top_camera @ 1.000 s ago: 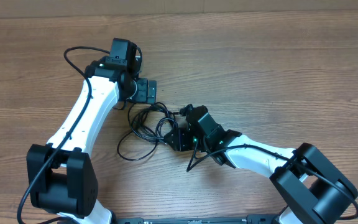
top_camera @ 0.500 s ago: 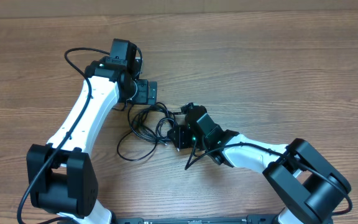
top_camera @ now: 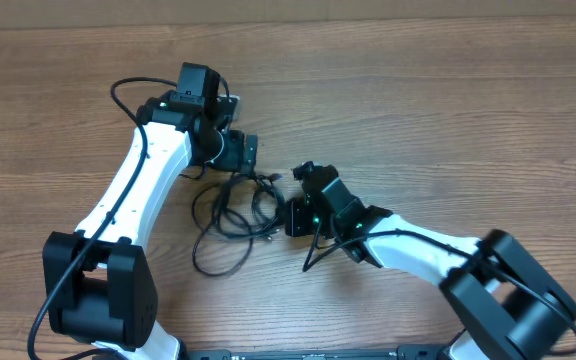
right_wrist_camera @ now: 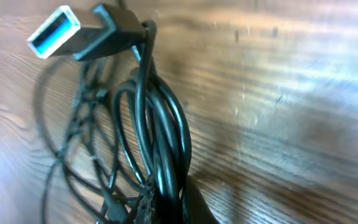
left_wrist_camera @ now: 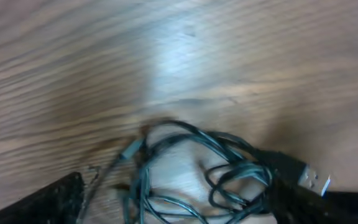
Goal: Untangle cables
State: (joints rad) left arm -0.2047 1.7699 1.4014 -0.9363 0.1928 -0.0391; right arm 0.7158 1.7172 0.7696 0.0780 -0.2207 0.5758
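Your left gripper (top_camera: pixel 246 155) hangs with its jaws spread wide at the far end of the cables (top_camera: pixel 230 212), holding nothing. Its wrist view is blurred, and the strands seem to lie between the fingers, untouched. From there the tangle stretches toward you across the table (top_camera: pixel 448 120), long axis far to near, a loose loop trailing at the near end. Your right gripper (top_camera: pixel 290 216) is clenched on a bunch of strands at the tangle's right edge, with a blue-tongued plug (right_wrist_camera: pixel 55 31) poking out beyond. The right arm has the hold, so any pull likely goes rightward.
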